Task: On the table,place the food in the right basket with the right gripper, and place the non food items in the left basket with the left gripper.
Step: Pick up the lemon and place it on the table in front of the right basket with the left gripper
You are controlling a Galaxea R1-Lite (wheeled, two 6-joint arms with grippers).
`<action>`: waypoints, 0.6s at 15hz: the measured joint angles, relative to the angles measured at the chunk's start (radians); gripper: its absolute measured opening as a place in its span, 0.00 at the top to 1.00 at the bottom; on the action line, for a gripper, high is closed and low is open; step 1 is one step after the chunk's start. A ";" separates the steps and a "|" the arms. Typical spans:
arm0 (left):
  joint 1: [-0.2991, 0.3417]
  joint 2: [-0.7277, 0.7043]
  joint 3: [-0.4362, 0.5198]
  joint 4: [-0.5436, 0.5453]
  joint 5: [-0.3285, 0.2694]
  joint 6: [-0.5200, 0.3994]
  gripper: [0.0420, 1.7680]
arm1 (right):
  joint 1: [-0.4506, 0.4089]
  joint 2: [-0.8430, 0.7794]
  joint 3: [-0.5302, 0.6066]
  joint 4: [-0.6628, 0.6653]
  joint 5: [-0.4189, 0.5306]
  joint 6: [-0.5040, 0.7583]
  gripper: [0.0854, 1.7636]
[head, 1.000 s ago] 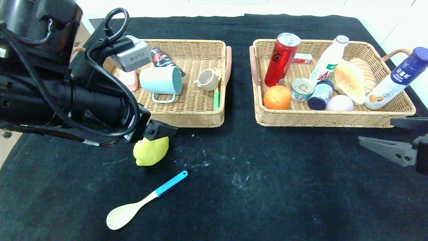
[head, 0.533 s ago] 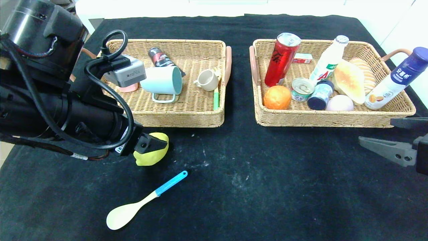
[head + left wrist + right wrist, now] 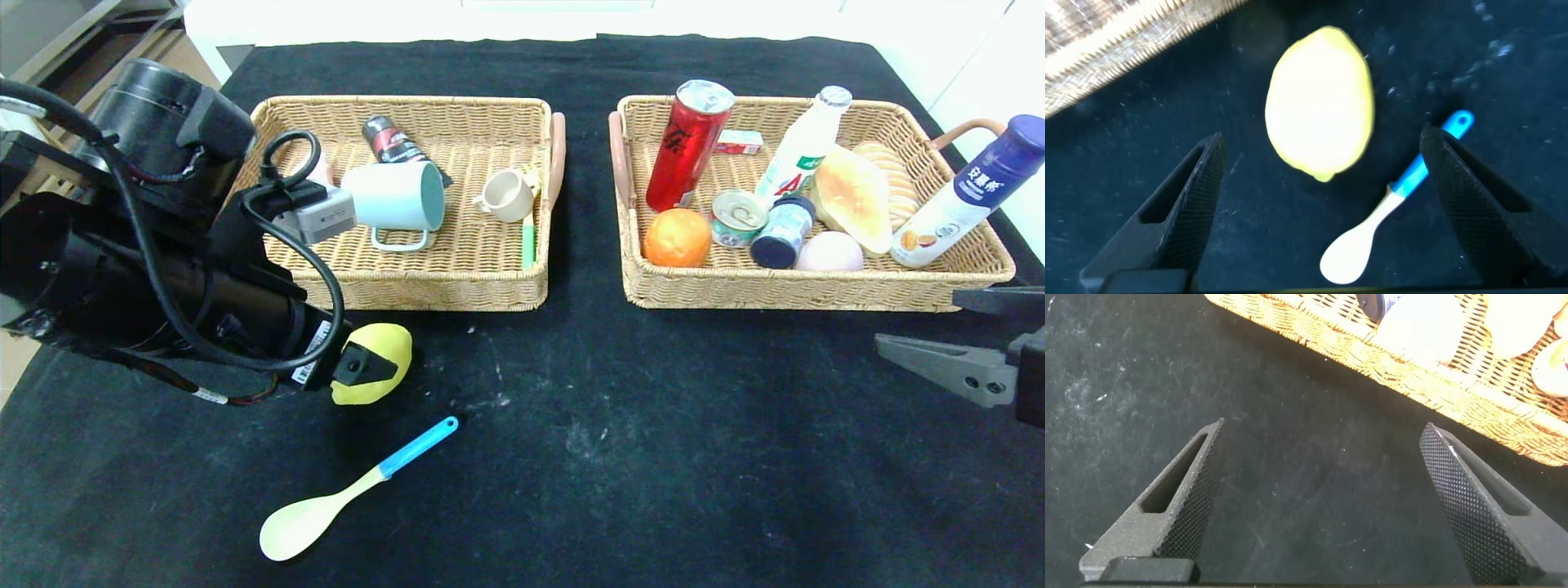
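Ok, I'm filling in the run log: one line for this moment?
left gripper: open, above lemon | right gripper: open, idle by right basket | spoon: on table

Light: bright, even, from above | glare: white wash past far edge of surface [image 3: 571, 457] | shadows: soft, short | blur: left wrist view smeared; head view sharp

Two baskets stand side by side in the upper half of the head view, the left basket [image 3: 457, 282] and the right basket [image 3: 784, 290]. Below the left one lies a lemon [image 3: 384, 353], with a spoon [image 3: 343, 500] lower still.
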 joint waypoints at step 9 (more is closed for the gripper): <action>0.020 0.108 -0.017 -0.012 0.000 -0.036 0.03 | -0.001 0.001 -0.001 0.000 0.000 -0.003 0.03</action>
